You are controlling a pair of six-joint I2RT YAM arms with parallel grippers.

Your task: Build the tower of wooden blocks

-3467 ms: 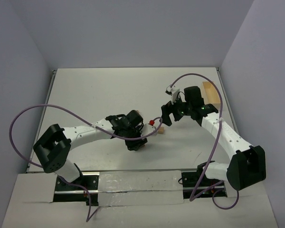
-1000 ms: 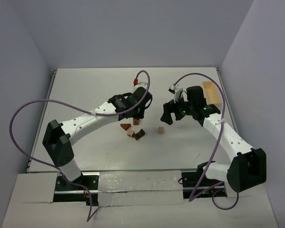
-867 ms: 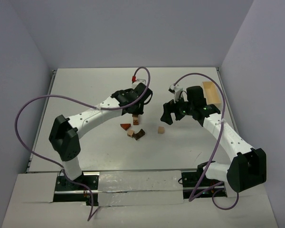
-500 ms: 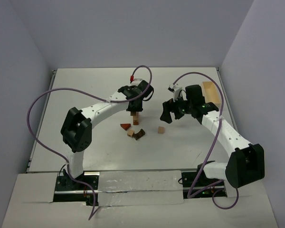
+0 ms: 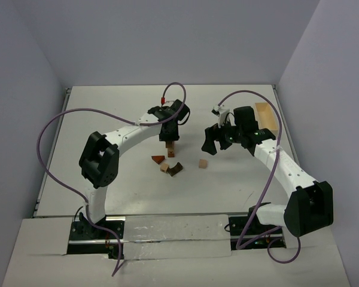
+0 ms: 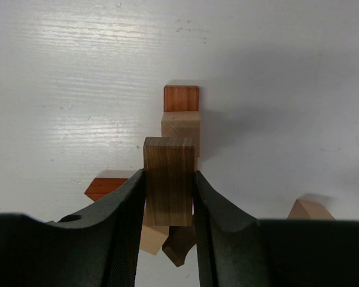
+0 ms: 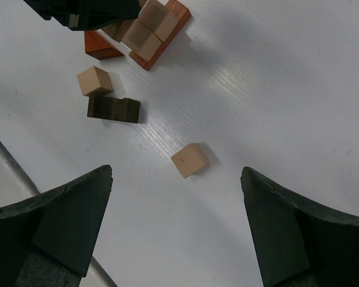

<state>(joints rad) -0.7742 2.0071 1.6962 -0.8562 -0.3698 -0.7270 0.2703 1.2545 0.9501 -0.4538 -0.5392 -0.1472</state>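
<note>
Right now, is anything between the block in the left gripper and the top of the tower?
Nothing visible. The left gripper holds the dark block just over the tan top of the tower; the loose blocks lie on the table beside it.

tower (image 5: 170, 146): centre | loose blocks (image 5: 165, 168): just before it | box (image 5: 267, 113): far right

Wood block tower (image 6: 180, 125) matt, grained; table (image 6: 60, 72) smooth white, faint sheen.
</note>
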